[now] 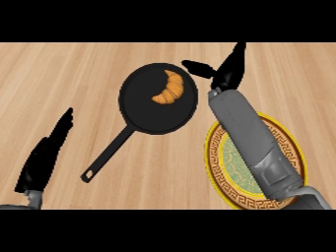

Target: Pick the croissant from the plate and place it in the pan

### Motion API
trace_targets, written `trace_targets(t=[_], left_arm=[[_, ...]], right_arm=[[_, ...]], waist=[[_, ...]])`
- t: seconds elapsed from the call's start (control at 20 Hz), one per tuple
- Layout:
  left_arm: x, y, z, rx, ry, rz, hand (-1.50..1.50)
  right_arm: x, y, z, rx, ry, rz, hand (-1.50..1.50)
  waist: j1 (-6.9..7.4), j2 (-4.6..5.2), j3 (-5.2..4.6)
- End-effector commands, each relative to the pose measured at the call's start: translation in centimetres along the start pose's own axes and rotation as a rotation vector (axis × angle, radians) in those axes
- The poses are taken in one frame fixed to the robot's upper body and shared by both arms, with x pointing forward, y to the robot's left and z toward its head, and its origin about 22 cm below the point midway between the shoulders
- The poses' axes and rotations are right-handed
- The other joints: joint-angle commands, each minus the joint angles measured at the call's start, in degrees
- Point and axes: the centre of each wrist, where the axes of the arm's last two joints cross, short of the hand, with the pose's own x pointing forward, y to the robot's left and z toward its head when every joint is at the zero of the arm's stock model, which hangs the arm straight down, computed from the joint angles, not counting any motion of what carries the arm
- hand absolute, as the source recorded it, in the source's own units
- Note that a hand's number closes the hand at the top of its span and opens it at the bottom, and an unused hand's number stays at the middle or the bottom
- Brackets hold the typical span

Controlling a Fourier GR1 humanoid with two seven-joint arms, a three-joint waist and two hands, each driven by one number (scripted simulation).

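Observation:
An orange croissant (170, 88) lies inside the black pan (143, 110), in its upper right part. The pan's handle (107, 156) runs down to the left. My right hand (227, 71) hovers just right of the pan's far rim, open, with its fingers straight and the thumb pointing left toward the pan; it holds nothing. My right forearm crosses over the gold-rimmed plate (222, 181) with a green centre at the lower right. Over at the lower left, my left hand (45, 155) rests open with fingers up.
The wooden counter (54, 74) stretches all round the pan and plate. Nothing else stands on it in this view.

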Motion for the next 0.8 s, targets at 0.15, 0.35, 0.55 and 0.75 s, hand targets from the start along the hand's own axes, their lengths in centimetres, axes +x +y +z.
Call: trace_targets(t=[0.15,0.35,0.55,0.75], left_arm=[[0.2,2.4,0.7,0.045,0.034,-0.003,0.0],[-0.8,1.9,1.4,0.066,0.054,0.003,0.0],[-1.0,0.9,0.8,0.071,0.05,0.005,0.0],[-1.4,1.3,1.6,0.075,0.044,0.005,0.0]], right_arm=[[-5.5,-3.6,-0.1,-0.059,-0.076,-0.037,-1.5],[-7.6,-7.9,-1.2,-0.052,-0.107,0.001,-1.5],[-9.7,-11.0,1.5,-0.046,-0.096,0.007,-1.5],[-10.3,-18.1,0.8,-0.034,-0.122,0.015,-1.5]], waist=[[-3.56,-1.13,-0.05],[-4.7,-1.54,-0.1],[-4.97,-1.5,-0.13],[-5.06,-1.46,-0.11]])
